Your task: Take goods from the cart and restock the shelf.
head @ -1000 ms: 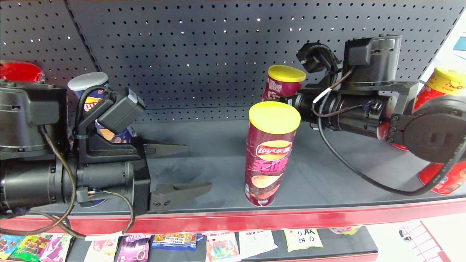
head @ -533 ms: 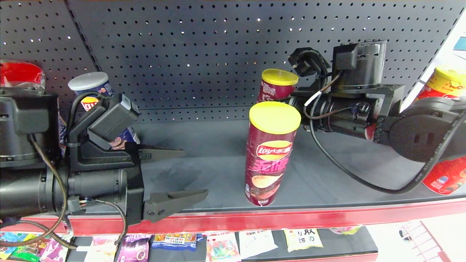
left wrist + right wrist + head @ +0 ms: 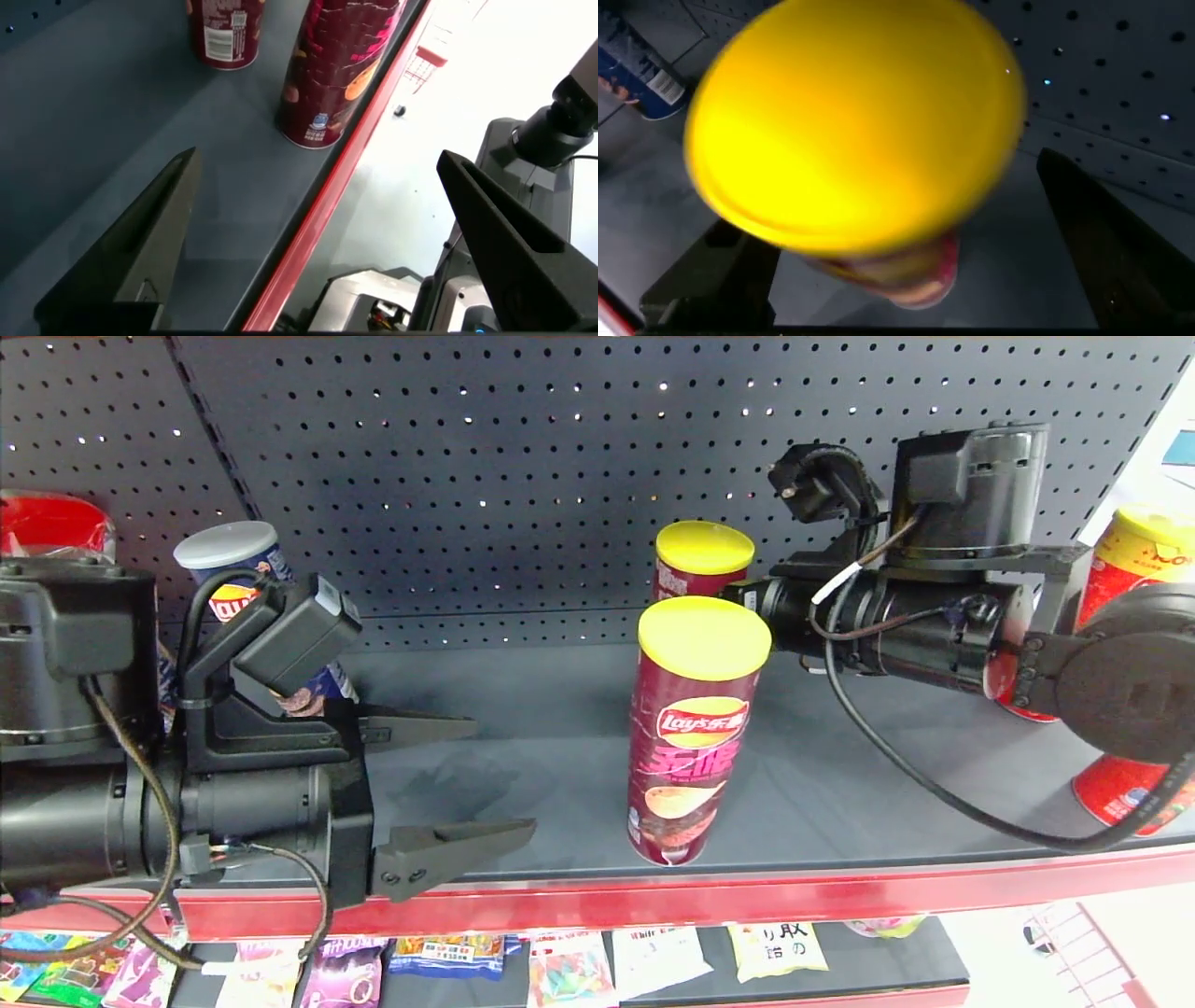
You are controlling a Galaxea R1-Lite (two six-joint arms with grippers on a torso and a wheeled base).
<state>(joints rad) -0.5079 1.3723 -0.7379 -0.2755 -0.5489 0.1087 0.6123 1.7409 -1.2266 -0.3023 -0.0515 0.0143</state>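
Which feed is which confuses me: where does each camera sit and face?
Head: on the head, facing forward and down at the shelf; left gripper, right arm show.
Left wrist: on the left wrist, facing along the shelf toward the front can; open fingers show.
Right wrist: on the right wrist, facing the yellow lid of the rear can, within the right gripper.
Shared: head and left wrist both show both cans.

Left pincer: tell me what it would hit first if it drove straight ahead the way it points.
The left pincer, open, points along the shelf's front edge. The front yellow-lidded can stands ahead, about centred between its fingers, so it would likely be met first.
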